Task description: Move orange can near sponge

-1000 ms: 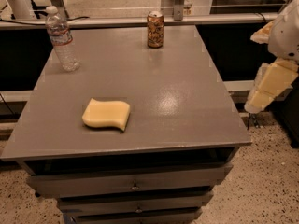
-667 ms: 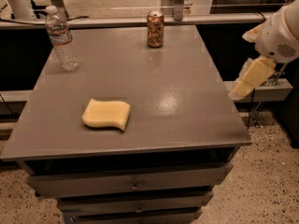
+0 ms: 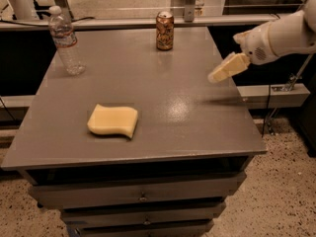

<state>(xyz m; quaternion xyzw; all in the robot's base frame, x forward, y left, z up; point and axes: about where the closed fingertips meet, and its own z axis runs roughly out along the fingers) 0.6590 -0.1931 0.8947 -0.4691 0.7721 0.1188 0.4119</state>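
The orange can stands upright near the far edge of the grey table top, right of centre. The pale yellow sponge lies flat on the front left part of the table. My gripper hangs over the table's right edge, pointing left, well to the right of the can and in front of it. It holds nothing and touches nothing.
A clear plastic water bottle stands at the far left of the table. The table is a cabinet with drawers at its front. A rail runs behind the far edge. Speckled floor lies to the right.
My gripper has moved down and to the left, from beside the table's right edge to above that edge. Can, sponge and bottle have not moved.
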